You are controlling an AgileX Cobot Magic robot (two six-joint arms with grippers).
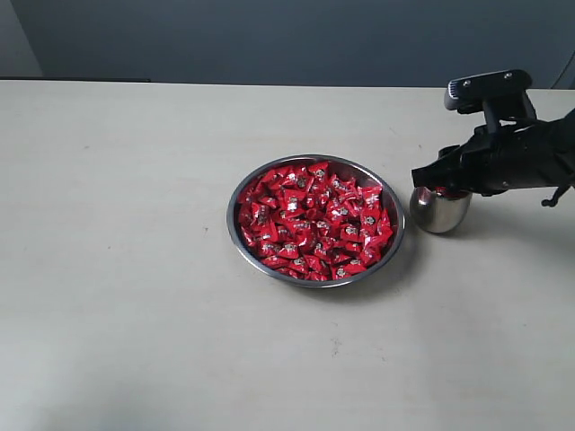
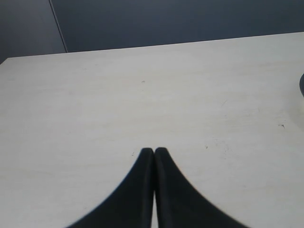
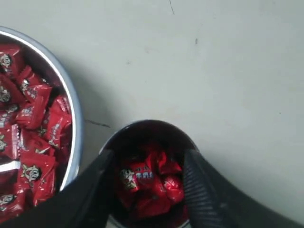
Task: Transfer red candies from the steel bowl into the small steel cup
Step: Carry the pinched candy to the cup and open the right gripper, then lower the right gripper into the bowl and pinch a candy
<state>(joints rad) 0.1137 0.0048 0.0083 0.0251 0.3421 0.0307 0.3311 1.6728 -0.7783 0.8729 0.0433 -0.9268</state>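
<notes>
Two fingers of the right gripper are spread apart on either side of the small steel cup. Nothing is clamped between them, a pose judged to suit a drop straight in. Several red candies are seen lying inside the cup. Just beside it, the steel bowl is heaped with many more, so most of the task is judged undone. Farthest off, the left gripper is held pressed shut and empty above the bare table, clear of the work.
</notes>
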